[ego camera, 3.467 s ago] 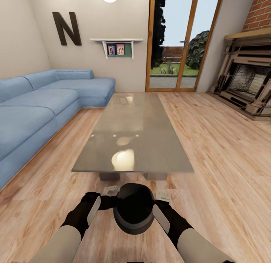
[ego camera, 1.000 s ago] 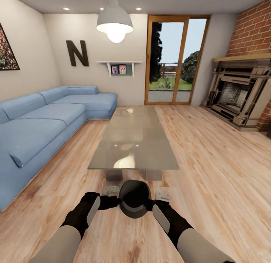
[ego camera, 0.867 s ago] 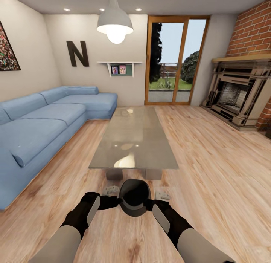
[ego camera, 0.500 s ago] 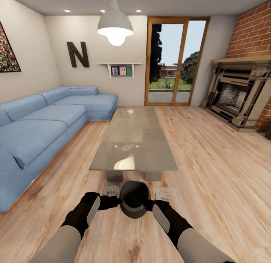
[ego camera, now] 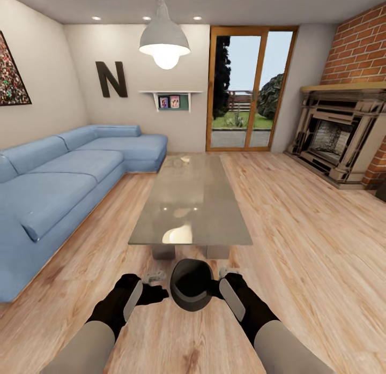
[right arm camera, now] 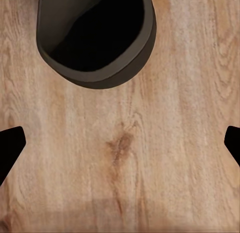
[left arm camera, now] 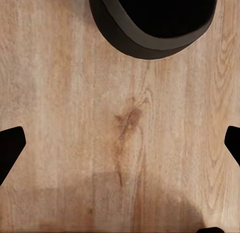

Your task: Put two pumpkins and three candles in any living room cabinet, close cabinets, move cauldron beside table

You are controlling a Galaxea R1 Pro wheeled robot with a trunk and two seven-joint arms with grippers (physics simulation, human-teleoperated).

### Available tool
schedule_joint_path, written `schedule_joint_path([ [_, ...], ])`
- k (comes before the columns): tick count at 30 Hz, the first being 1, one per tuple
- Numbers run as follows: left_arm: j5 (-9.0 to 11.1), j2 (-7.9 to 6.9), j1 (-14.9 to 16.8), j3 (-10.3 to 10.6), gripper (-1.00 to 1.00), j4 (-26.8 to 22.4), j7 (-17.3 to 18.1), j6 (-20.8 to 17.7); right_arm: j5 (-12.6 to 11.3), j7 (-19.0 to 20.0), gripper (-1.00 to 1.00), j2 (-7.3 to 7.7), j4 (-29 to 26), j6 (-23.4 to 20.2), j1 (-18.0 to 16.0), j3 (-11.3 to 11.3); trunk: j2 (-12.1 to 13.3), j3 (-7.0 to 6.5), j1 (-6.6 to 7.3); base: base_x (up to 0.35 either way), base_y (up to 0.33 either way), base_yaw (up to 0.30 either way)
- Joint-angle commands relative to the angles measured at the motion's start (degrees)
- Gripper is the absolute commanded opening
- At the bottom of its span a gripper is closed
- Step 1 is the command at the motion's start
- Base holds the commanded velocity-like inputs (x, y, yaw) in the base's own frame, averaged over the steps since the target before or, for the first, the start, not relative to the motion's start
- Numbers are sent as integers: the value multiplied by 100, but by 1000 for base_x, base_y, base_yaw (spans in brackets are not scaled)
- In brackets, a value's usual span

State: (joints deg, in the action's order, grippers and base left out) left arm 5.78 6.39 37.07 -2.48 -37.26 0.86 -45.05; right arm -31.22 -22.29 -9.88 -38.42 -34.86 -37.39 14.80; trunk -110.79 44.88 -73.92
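We see the cauldron on the wood floor, just beside the near end of the glass-topped table, so we judge that step as good as met. Our left gripper and right gripper flank the pot; in both wrist views the fingers stand spread wide with only floor between them, gripping nothing. Of the 2 pumpkins, 3 candles and any cabinet we cannot tell the state.

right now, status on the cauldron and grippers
Both jaws open, holding nothing. Cauldron on the floor between left gripper and right gripper, just short of the table. Nothing between them.
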Motion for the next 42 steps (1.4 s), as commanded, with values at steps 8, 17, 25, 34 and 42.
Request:
schedule_joint_path([
  [8, 20, 4, 2, -7, 100, 15, -16, -31, -72, -37, 100, 15, -6, -92, -14, 15, 320, -138, 177, 0, 0, 0],
  [17, 17, -20, 27, -14, 100, 119, -16, -174, -59, -51, 100, 134, -553, -886, 79, -204, 681, -300, 375, 0, 0, 0],
  [25, 30, -304, 27, -28, 100, 331, -25, -343, -50, -53, 100, 485, -664, -853, 766, -264, 1002, -444, 550, 0, 0, 0],
  [34, 11, -515, 5, 8, 100, 2204, -33, 1448, -7, -16, 100, 625, -609, 230, 1828, -275, 1362, -605, 748, 0, 0, 0],
  [42, 0, -516, -18, 34, 100, 2749, -46, 2238, -7, -14, 100, 619, -318, 795, 1985, -267, 1683, -749, 924, 0, 0, 0],
])
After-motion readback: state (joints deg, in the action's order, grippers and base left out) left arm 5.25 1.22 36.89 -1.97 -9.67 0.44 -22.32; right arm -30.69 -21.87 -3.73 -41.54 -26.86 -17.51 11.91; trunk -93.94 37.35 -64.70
